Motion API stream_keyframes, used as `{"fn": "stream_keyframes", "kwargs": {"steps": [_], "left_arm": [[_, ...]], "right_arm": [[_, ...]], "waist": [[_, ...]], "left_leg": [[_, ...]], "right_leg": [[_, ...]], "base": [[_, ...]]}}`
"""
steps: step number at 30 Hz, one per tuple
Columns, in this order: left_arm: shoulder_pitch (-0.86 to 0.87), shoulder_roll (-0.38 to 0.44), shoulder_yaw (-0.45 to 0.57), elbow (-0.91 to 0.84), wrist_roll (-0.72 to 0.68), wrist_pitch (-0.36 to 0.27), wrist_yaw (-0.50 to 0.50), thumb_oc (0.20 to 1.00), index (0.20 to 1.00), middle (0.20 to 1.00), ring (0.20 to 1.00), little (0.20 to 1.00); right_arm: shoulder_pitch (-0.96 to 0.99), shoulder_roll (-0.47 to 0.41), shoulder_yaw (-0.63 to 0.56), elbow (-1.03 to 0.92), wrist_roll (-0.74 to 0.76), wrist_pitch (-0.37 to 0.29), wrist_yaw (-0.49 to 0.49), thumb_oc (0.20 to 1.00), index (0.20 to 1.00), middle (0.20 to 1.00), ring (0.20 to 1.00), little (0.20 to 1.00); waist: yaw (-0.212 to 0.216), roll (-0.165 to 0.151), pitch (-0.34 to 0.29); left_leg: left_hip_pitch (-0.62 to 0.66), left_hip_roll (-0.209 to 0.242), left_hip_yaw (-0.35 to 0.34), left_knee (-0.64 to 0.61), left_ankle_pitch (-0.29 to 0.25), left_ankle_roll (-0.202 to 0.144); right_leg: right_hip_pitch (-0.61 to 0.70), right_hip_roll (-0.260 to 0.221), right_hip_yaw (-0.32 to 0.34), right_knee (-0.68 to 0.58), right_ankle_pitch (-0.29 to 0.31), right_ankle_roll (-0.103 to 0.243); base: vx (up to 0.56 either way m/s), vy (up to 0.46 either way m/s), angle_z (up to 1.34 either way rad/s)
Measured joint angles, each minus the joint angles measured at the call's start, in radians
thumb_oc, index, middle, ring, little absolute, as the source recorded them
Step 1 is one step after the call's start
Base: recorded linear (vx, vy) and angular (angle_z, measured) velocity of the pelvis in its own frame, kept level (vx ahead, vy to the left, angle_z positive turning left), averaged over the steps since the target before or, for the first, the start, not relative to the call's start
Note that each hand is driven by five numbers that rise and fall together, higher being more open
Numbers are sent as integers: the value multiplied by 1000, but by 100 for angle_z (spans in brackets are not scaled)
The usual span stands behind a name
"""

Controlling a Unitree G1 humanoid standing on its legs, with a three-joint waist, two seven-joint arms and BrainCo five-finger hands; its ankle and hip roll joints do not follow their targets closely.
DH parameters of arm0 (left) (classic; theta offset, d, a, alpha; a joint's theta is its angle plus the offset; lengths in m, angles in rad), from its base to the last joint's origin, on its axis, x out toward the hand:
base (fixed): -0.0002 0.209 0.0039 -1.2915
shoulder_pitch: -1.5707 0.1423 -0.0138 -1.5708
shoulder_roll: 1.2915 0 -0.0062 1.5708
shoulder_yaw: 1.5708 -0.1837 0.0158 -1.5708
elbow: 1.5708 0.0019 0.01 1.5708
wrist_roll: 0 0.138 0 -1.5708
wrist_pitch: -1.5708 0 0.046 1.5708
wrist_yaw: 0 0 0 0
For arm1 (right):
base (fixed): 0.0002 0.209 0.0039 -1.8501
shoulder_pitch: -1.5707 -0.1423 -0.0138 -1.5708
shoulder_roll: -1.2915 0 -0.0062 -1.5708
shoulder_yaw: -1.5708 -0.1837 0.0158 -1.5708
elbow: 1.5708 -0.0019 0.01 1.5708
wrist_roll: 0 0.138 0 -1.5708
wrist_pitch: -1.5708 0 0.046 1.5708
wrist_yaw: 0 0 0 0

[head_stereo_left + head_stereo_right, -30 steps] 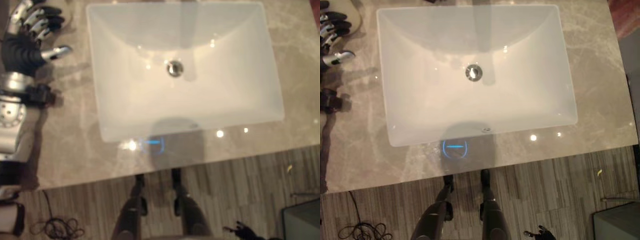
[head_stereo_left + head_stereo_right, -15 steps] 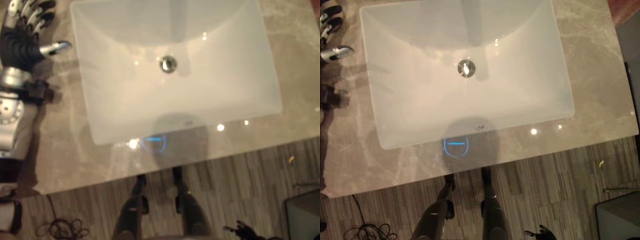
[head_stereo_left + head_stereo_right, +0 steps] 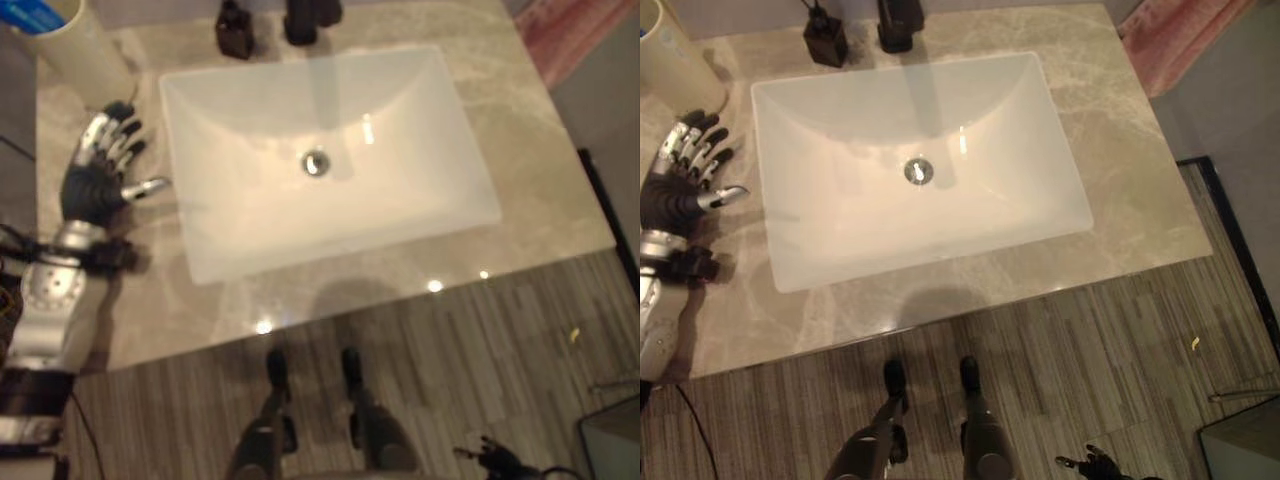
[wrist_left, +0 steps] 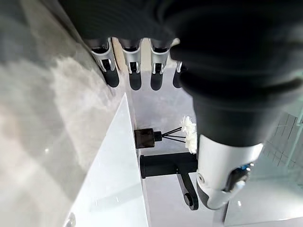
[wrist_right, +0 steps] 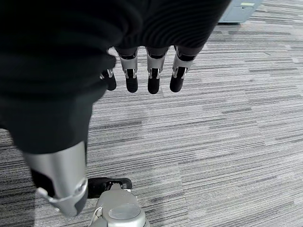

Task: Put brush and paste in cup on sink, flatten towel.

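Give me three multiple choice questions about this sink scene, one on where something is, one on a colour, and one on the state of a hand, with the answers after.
1. Where is the left hand?
A. Inside the sink basin
B. Over the marble counter, beside the sink on the robot's left
C. On the faucet

2. What colour is the cup at the counter's far left corner?
A. Cream
B. Red
C. Black

3. How are the right hand's fingers?
A. Curled round a towel
B. Pinching a brush
C. Straight, holding nothing, above the carpeted floor

Answers:
1. B, the eye views show the hand over the counter, outside the basin's left rim.
2. A, the cup is pale cream with something blue inside.
3. C, the right wrist view shows straight fingers with bare floor past them.
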Motion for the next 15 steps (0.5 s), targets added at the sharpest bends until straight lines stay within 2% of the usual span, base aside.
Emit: {"fn": "stream_keyframes", "kwargs": {"steps": [7,15], "left_arm": [[20,-46,66,25,9,-2,13,1000,1000,1000,1000,1000],[19,-46,107,54,38,-5,79,1000,1000,1000,1000,1000]], "right_arm": [[-3,-2,0,0,-1,4,3,1000,1000,1000,1000,1000],[-5,-7,1,0,-2,3,3,1000,1000,1000,1000,1000]], "waist": [[9,7,-5],[37,7,-17]], "left_leg": [[-1,0,0,0,3,4],[-24,4,30,0,-2,-2]], "right_leg": [[-2,1,2,2,0,-1],[-40,5,32,0,6,-6]], "base": [[-59,7,0],[-27,-7,-11]]}}
